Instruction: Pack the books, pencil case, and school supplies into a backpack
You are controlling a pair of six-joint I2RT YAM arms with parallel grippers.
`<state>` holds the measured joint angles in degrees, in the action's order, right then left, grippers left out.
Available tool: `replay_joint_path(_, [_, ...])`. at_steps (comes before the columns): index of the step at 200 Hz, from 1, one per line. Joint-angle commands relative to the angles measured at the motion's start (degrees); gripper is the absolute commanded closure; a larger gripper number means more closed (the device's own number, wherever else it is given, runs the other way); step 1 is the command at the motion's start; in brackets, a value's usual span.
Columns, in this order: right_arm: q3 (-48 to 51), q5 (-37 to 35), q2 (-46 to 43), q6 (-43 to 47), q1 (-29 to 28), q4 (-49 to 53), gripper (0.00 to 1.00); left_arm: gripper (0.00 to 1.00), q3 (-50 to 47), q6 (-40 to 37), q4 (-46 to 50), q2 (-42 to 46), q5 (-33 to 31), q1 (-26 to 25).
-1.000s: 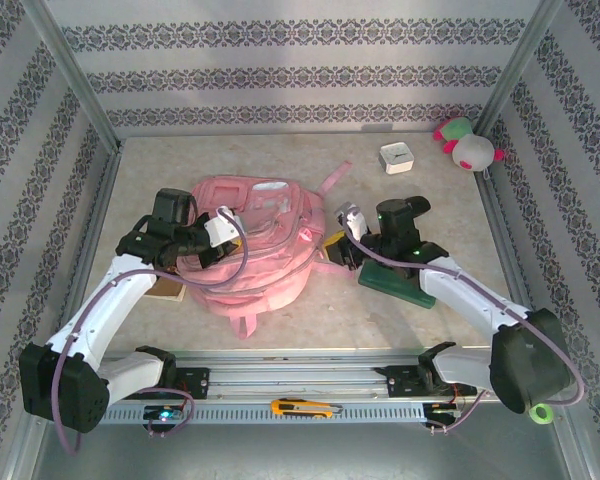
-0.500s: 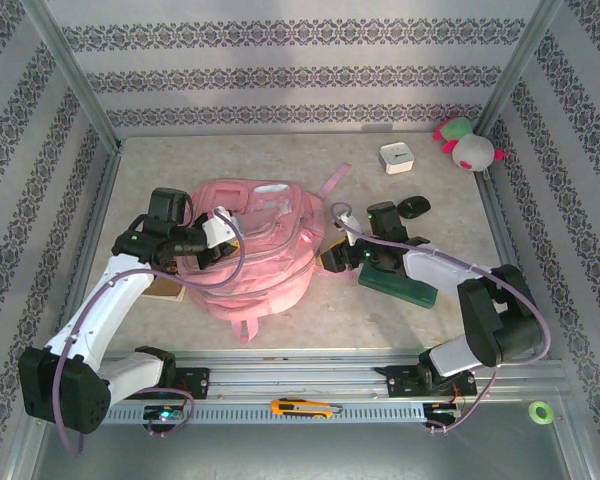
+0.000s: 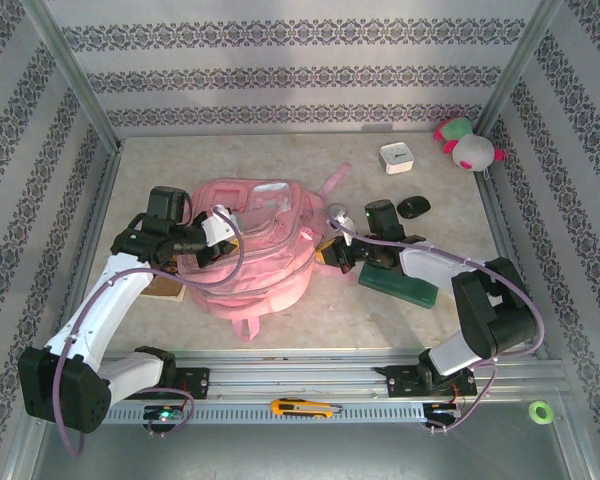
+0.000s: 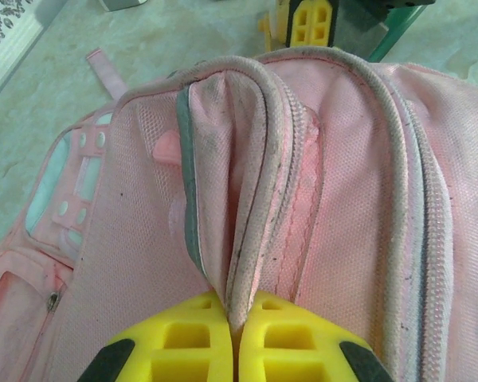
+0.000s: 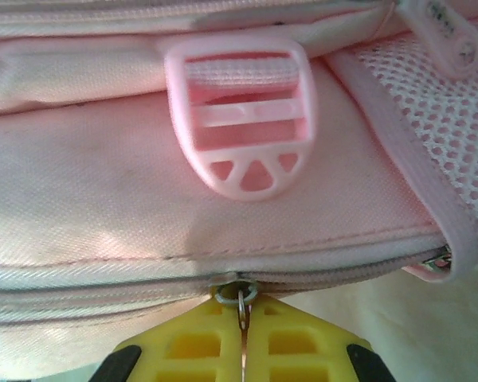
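Note:
The pink backpack (image 3: 255,245) lies flat in the middle of the table. My left gripper (image 3: 223,233) is shut on a raised fold of its fabric (image 4: 239,239) beside a zip seam; the yellow fingertips (image 4: 183,342) pinch it. My right gripper (image 3: 330,252) is at the backpack's right edge, shut on a metal zipper pull (image 5: 240,306) that hangs from the slider on a closed zip (image 5: 103,278). A pink plastic strap buckle (image 5: 243,111) sits just above it. A dark green book (image 3: 400,284) lies under the right arm.
A small white box (image 3: 395,158) and a pink-and-green plush toy (image 3: 467,143) sit at the back right. A black object (image 3: 413,207) lies near the right arm. A brown item (image 3: 166,289) pokes out left of the backpack. A yellow utility knife (image 3: 300,407) rests on the front rail.
The right arm has folded in and its gripper has moved down at the backpack's right edge, closing on the zipper pull. The left gripper has kept its hold on the fabric.

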<state>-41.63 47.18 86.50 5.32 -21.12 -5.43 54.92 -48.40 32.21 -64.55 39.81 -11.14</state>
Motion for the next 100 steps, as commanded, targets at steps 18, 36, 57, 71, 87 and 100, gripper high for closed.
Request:
replay_joint_path(18, [0.7,5.4,-4.7,-4.5,0.6,-2.3,1.00,1.00,0.6,4.0,-8.8,0.8,-5.4,-0.8])
replay_joint_path(36, [0.0,7.6,-5.0,-7.9,0.2,-2.6,1.00,1.00,0.2,5.1,-9.4,0.8,-10.0,-2.5])
replay_joint_path(57, [-1.1,9.1,-5.5,-11.4,-1.0,-2.4,1.00,1.00,-0.8,7.1,-11.3,0.9,-14.8,-5.6])
replay_joint_path(71, [-1.7,9.9,-5.9,-13.6,-1.9,-2.3,1.00,1.00,-1.7,9.1,-13.6,0.7,-19.0,-7.6])
replay_joint_path(87, [-2.1,9.9,-6.7,-16.9,-2.5,-2.2,1.00,1.00,-2.3,12.4,-16.7,0.2,-22.8,-9.0])
replay_joint_path(100, [-2.5,10.0,-7.1,-19.6,-3.2,-2.1,1.00,1.00,-2.8,14.9,-19.1,-0.1,-24.1,-9.8])
